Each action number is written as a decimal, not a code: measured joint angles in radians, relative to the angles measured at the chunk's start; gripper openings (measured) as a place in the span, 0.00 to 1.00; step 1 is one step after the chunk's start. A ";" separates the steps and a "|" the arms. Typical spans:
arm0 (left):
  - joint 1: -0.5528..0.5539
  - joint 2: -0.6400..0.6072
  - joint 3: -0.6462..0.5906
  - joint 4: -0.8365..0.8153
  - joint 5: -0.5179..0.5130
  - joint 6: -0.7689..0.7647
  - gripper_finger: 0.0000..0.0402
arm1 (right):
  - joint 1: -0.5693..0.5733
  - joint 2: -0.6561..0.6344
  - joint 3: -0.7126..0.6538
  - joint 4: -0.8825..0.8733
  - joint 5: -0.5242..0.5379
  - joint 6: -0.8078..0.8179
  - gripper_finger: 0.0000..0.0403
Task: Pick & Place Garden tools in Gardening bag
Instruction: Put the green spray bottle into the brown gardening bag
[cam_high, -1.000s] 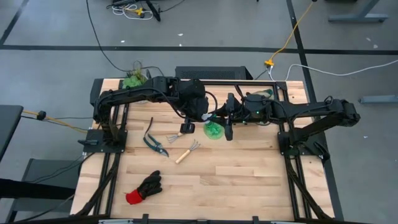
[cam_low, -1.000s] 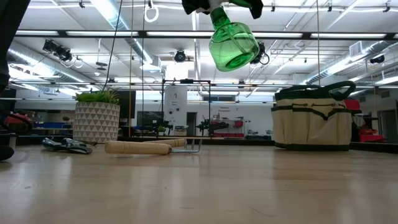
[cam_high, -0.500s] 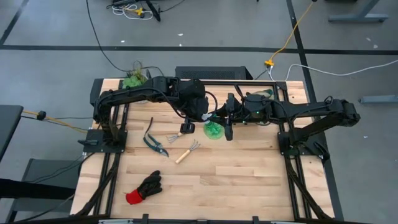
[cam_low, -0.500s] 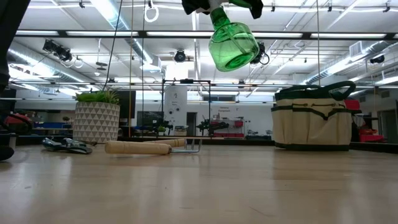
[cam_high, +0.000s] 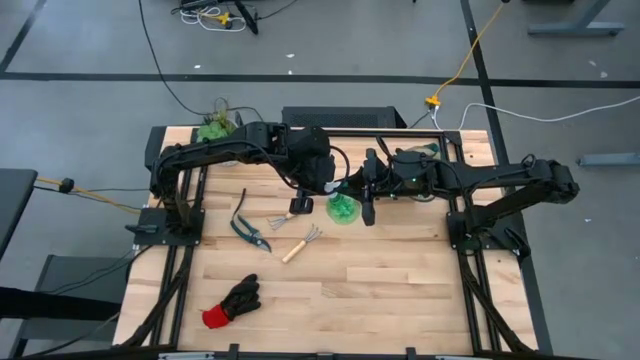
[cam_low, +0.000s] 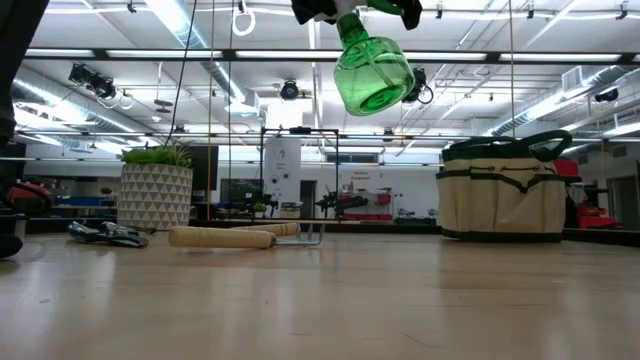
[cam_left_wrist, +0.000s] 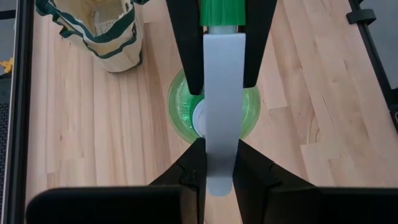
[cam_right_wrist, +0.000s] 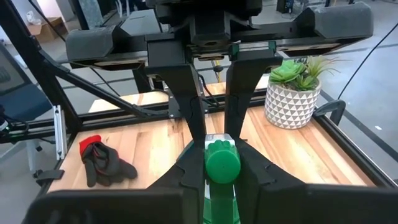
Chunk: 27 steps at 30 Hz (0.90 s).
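The green spray bottle hangs high above the middle of the table, also in the low view. My left gripper and my right gripper meet at its spray head from opposite sides, both shut on it. The beige gardening bag stands on its base at the far right, partly under my right arm. The pruning shears, the fork, the rake and the black glove with a red cuff lie on the table. My left gripper pinches the bottle's white trigger lever between its two fingers, coming steeply down from the table's left side. The bottle hangs below the fingers, clear of the table, its round body down. My right gripper pinches the spray head at its green nozzle cap between its two fingers, coming level from the table's right side, opposite my left gripper's fingers. The bottle hangs below, clear of the table.
A leafy plant in a white pot stands at the far left corner, also in the low view. Black frame rails run along the table's sides. Bare wood lies at the near right.
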 joint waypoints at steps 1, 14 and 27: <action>0.000 0.000 0.000 0.000 0.000 0.000 0.16 | 0.000 0.000 0.000 0.000 0.000 0.000 0.12; -0.001 -0.002 0.023 -0.022 -0.004 0.007 0.30 | -0.002 -0.068 -0.001 -0.001 0.001 -0.019 0.12; -0.001 -0.003 0.148 -0.038 -0.022 0.005 0.35 | -0.002 -0.230 -0.001 -0.132 0.163 -0.035 0.11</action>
